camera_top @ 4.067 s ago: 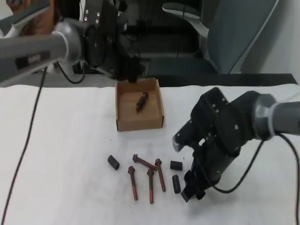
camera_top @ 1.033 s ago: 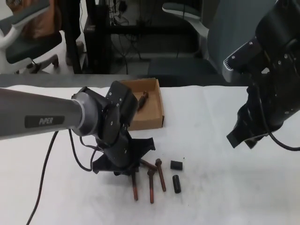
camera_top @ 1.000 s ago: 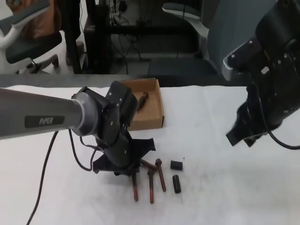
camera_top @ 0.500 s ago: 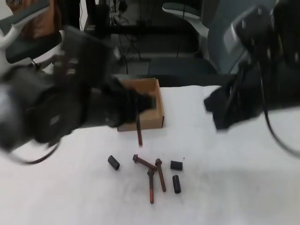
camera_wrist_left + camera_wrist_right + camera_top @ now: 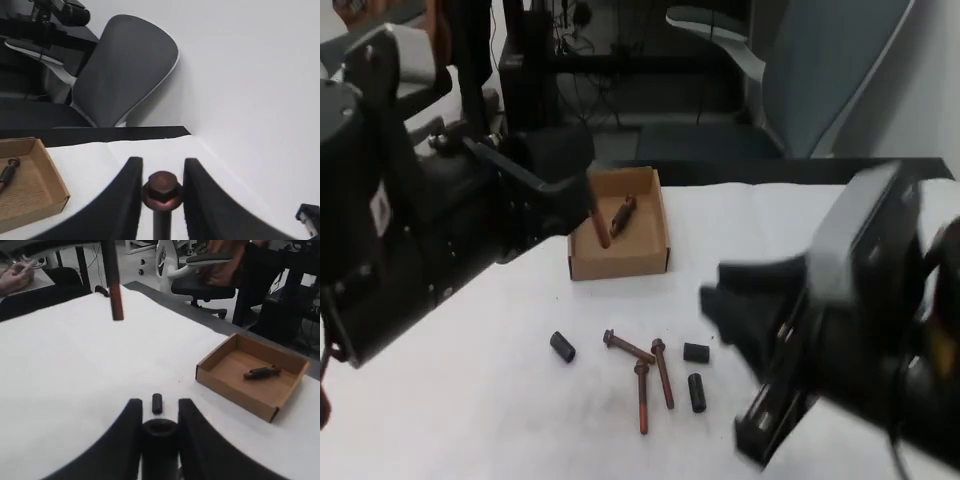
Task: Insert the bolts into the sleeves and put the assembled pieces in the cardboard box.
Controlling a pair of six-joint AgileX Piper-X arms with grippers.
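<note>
Left gripper (image 5: 161, 172): fingers closed on a bolt (image 5: 161, 190) at its head. Right gripper (image 5: 159, 414): fingers closed across the wall of a sleeve (image 5: 160, 432). Both parts are judged rigid, light and smooth. Grip across the sides and leave the bore clear. Beyond the right fingertips, the box (image 5: 235, 390) holds one assembled piece (image 5: 260, 372).

Brown cardboard box (image 5: 618, 262) far centre on white bench (image 5: 470, 420); dark assembled piece (image 5: 622, 214) inside. Near of box: three coppery metal bolts (image 5: 642, 397), black sleeve (image 5: 562, 347) left of them, two more sleeves (image 5: 696, 392) right.
</note>
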